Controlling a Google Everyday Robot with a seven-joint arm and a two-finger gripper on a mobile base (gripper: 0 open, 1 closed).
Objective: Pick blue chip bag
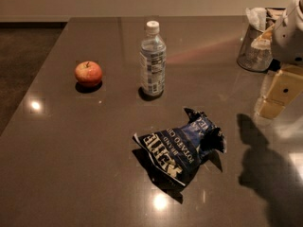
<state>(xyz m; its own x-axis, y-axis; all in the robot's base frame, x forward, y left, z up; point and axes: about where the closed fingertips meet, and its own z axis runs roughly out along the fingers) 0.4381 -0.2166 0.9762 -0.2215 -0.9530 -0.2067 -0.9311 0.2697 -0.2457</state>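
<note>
The blue chip bag (182, 145) lies crumpled on the dark table (71, 155), front centre, its white block lettering facing up. My gripper (273, 103) hangs at the right edge of the view, above the table and to the right of and slightly behind the bag, apart from it. Nothing shows in its hold. Its shadow falls on the table to the right of the bag.
A clear water bottle (152, 60) with a white cap stands upright behind the bag. A red apple (88, 73) sits at the back left. A clear container (256, 44) with white packets stands at the back right, close to my arm. The table's left edge drops to dark floor.
</note>
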